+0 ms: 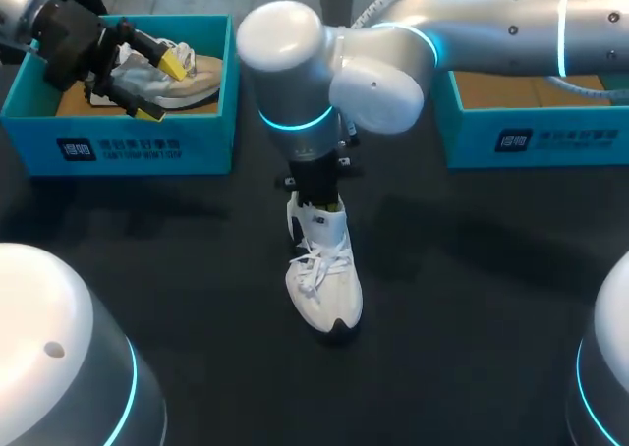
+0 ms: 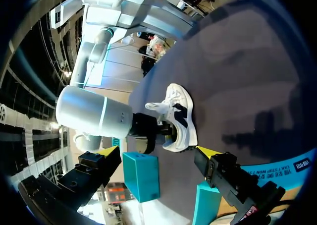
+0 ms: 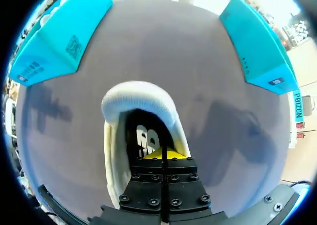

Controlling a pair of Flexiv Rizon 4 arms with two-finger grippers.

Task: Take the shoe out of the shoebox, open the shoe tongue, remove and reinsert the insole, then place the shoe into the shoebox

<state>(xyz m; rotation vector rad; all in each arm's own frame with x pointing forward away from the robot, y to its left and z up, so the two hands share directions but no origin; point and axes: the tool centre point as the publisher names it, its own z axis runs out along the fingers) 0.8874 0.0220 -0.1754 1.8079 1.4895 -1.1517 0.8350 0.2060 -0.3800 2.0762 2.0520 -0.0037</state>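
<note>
White shoe (image 1: 324,274) stands upright on its sole on the dark tabletop (image 1: 472,269), out of both boxes. It is near the middle, with its toe toward the near edge and its heel toward the far side. Its laces lie loose over the front.

My right arm (image 1: 491,24) comes in from the right and reaches past the middle, dropping straight down onto the heel end of the shoe. In the right wrist view the right gripper (image 3: 162,154) has its jaws pressed together with no gap between the yellow tips. The tips sit inside the shoe's opening, behind the padded heel collar (image 3: 138,93) and just over the dark insole (image 3: 143,138). Whether they pinch anything, I cannot tell.

The left shoebox (image 1: 147,146) sits at the far left of the tabletop and holds a second shoe (image 1: 197,78), pale with a beige toe. The left gripper (image 1: 163,87) hangs over that box at the second shoe, its jaws spread wide. In the left wrist view nothing is gripped between them, and the white shoe shows ahead on the tabletop.

The right shoebox (image 1: 531,137) stands at the far right, partly under my right arm, well apart from the white shoe.
</note>
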